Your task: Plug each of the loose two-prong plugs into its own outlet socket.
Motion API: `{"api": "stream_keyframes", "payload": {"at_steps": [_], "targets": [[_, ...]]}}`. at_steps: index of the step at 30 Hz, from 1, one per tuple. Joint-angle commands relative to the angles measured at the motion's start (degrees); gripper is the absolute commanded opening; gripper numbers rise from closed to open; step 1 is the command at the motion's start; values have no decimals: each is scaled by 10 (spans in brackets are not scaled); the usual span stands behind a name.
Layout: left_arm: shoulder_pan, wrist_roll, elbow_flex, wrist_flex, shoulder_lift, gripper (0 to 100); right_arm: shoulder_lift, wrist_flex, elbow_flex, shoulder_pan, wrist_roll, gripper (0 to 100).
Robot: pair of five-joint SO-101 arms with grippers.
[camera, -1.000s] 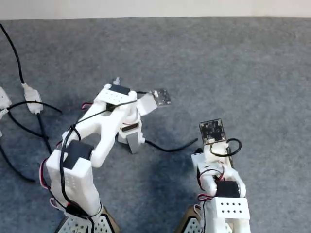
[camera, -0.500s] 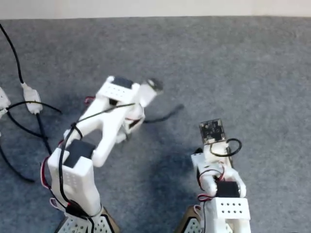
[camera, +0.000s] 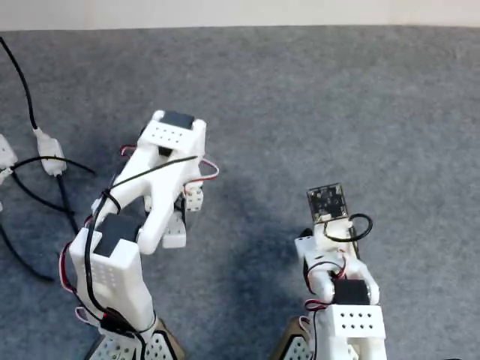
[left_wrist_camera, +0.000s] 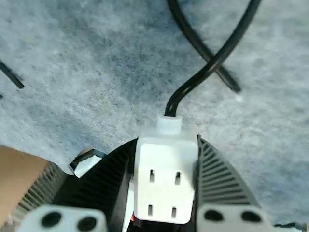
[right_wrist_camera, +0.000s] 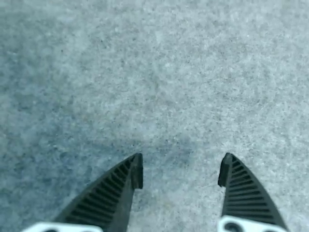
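The left arm [camera: 150, 202] covers most of the socket block [left_wrist_camera: 164, 183] from above; well apart from it, a white piece [camera: 4, 154], perhaps a plug, is cut off by the edge.

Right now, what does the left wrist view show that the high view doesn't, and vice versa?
Left wrist: a white outlet block with two pairs of slots, clamped between the left jaws. Its black cord crosses a second black cable.
High view: the left arm bent over the carpet, the right arm beside it, and a white connector among black cables near the table's left edge.
Both: grey carpet with black cables lying on it.
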Motion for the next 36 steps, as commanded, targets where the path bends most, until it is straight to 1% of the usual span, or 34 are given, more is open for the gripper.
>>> {"api": "stream_keyframes", "payload": {"at_steps": [1,4,6,7,9,12,16,19,21,23,24,26,29,32,36], "targets": [[-2,32,49,-55,-22,31,6,-11,8,-5,7,252],[-2,90,118,-114,-82,32,6,-11,8,-5,7,252],[-7,105,146,-147,-131,32,6,-11,8,-5,7,252],[-11,117,157,-149,-153,32,6,-11,8,-5,7,252],[-15,166,173,-153,-183,32,6,-12,8,-5,7,252],[-6,220,185,-166,-189,32,7,-29,8,-5,7,252],[38,290,190,-177,-189,28,7,-30,9,-5,7,252],[100,292,197,-177,-189,24,7,-30,9,-5,7,252],[150,293,225,-181,-195,2,7,-30,9,-5,7,252],[182,307,255,-198,-197,5,7,-30,9,-5,7,252],[186,338,269,-222,-202,4,7,-30,9,-5,7,252],[170,414,312,-291,-224,4,7,-30,9,-5,7,252],[122,420,388,-403,-285,4,7,-30,9,-5,7,252],[70,457,477,-504,-361,4,7,-30,9,-5,7,252],[29,515,593,-620,-465,4,7,-30,9,-5,7,252]]}}
